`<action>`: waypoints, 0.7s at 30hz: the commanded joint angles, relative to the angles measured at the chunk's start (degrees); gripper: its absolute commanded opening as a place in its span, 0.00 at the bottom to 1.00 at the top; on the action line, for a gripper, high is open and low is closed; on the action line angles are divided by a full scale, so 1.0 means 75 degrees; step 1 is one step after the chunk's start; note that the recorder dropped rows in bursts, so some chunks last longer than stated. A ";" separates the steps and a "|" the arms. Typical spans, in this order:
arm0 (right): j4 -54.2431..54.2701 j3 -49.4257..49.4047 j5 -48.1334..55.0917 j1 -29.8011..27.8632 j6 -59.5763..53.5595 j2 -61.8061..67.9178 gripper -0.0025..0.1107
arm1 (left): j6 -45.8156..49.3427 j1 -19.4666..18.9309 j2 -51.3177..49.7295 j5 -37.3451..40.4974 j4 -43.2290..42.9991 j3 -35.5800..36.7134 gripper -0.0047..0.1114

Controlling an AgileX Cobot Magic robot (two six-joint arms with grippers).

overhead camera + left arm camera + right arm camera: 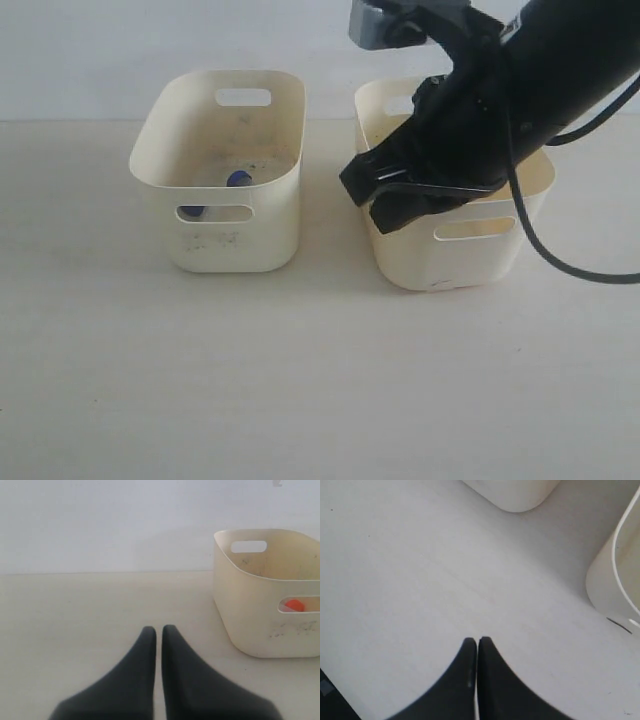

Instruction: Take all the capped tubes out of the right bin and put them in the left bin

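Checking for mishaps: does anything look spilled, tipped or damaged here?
Nothing stands out. The left bin and right bin stand upright on the table, no tube outside them. Dark smudges on the left bin's front look like grime. The right arm hides most of the right bin's inside.

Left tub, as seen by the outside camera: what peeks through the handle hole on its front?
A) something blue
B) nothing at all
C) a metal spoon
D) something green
A: a blue cap shows through the front handle cutout of the left bin, and a second blue spot lies inside on its floor.
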State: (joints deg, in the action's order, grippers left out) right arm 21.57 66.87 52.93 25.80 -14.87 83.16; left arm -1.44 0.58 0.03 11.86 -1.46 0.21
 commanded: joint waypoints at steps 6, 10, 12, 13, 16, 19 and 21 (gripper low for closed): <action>-0.0323 -0.0466 -0.1996 -0.0015 -0.0134 -0.1398 0.02 | -0.0073 -0.0002 -0.0004 -0.0034 0.0048 -0.0028 0.08; -0.0288 -0.1950 -0.4495 -0.0034 0.0038 -0.2896 0.02 | -0.0073 -0.0002 -0.0004 -0.0034 0.0048 -0.0028 0.08; -0.0041 -0.2909 -0.5109 -0.0279 0.0070 -0.3817 0.02 | -0.0073 -0.0002 -0.0004 -0.0034 0.0048 -0.0028 0.08; 0.0118 -0.3308 -0.5269 -0.0465 0.0107 -0.4268 0.02 | -0.0073 -0.0002 -0.0004 -0.0034 0.0048 -0.0028 0.08; 0.0622 -0.4732 -0.5933 -0.1393 0.0139 -0.5427 0.02 | -0.0073 -0.0002 -0.0004 -0.0034 0.0048 -0.0028 0.08; 0.1198 -0.6057 -0.6704 -0.2412 0.0284 -0.6535 0.02 | -0.0073 -0.0002 -0.0004 -0.0034 0.0048 -0.0028 0.08; 0.1417 -0.6912 -0.7352 -0.2916 0.0467 -0.7362 0.02 | -0.0073 -0.0002 -0.0004 -0.0034 0.0048 -0.0028 0.08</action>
State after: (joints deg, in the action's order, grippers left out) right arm 29.37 21.70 4.13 8.19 -12.74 34.63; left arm -1.44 0.58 0.03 11.86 -1.46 0.21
